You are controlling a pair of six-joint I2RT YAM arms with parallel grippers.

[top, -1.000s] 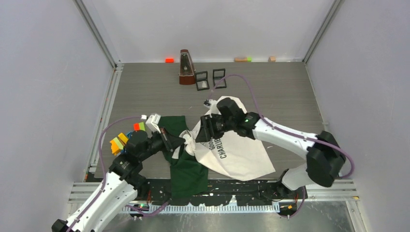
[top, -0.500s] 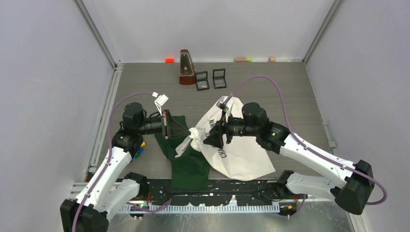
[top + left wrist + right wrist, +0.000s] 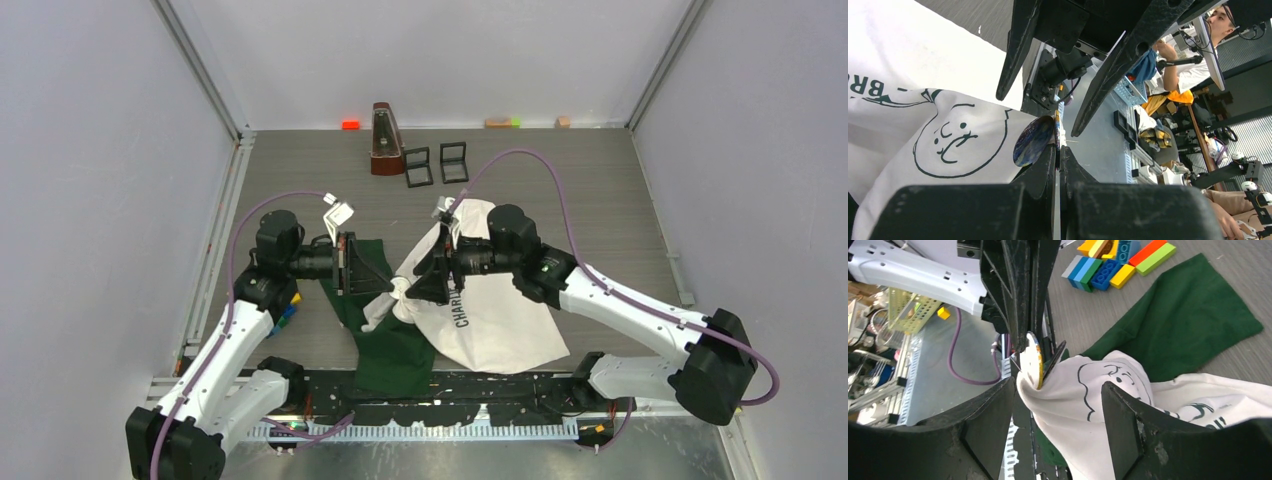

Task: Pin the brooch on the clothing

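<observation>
1. The left claw is clamped shut on the brooch, pinching the round disc edge-on by its rim, above the table.
2. The brooch looks small, stiff and glossy, so it is likely slippery. The rim seems the safest hold, away from any thin pin behind.
3. The clothing is soft and limp. A fold bearing the printed face rises against the brooch, and the rest lies draped on the table. It probably needs pinching just beside the brooch for tautness.
4. The right claw stands open, its jaws either side of that fold, gripping nothing.
</observation>
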